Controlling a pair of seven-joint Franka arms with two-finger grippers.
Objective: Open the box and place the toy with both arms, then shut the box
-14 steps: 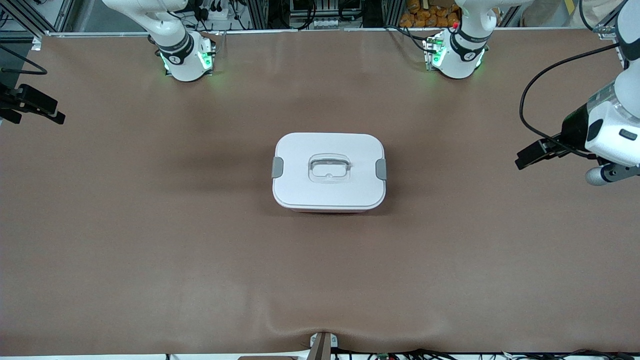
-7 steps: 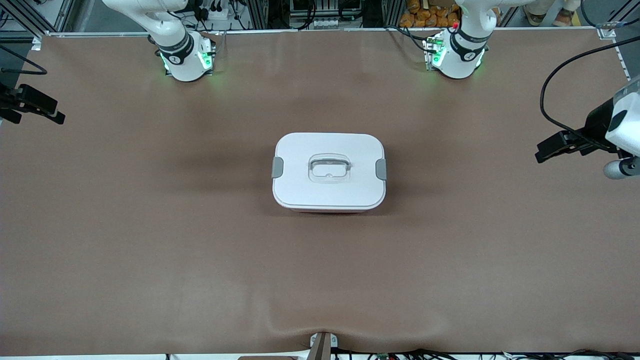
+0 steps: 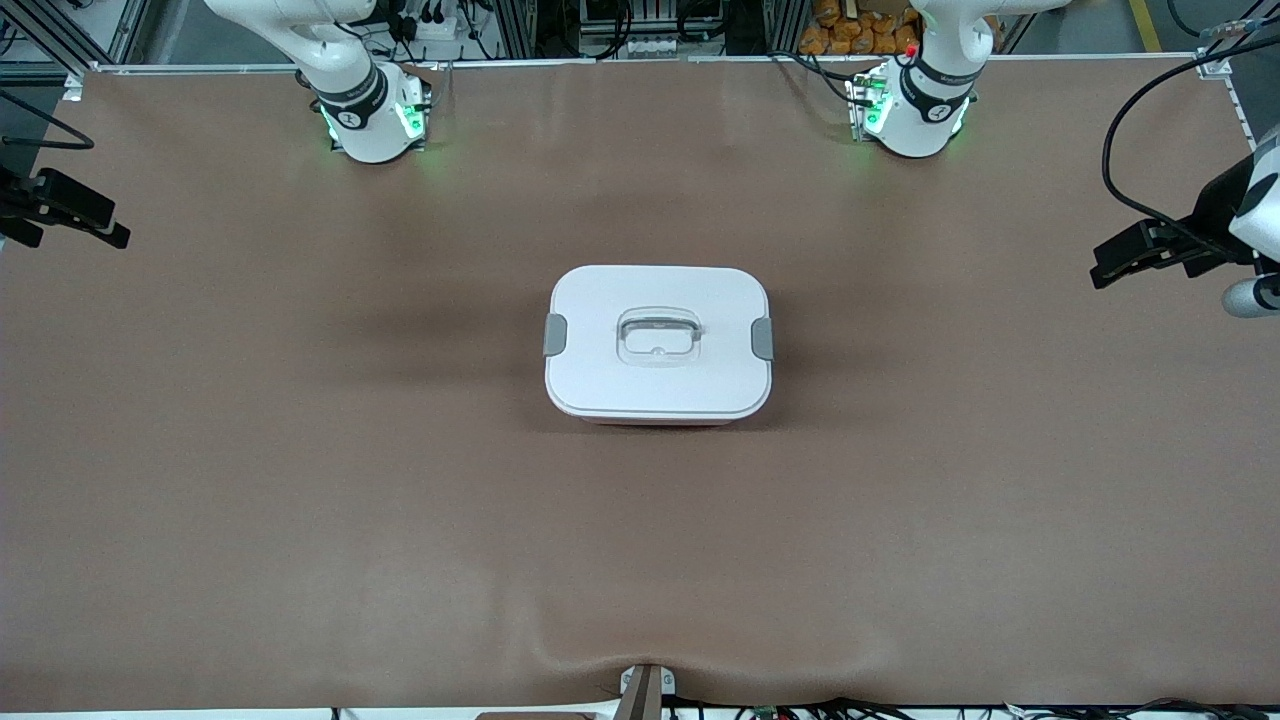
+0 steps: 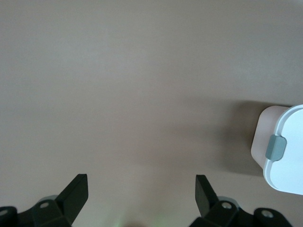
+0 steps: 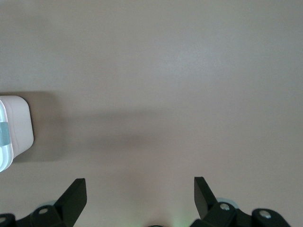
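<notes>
On the brown table (image 3: 300,450), the box (image 3: 658,345) sits shut.

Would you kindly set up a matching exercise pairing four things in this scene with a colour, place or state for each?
Column one:
1. lid
2. side clips
3. left end effector
4. table

Column two:
A. grey
B. open, over the bare table near the left arm's end
C. white, closed on the box
D. brown

Pairs: 1-C, 2-A, 3-B, 4-D
</notes>
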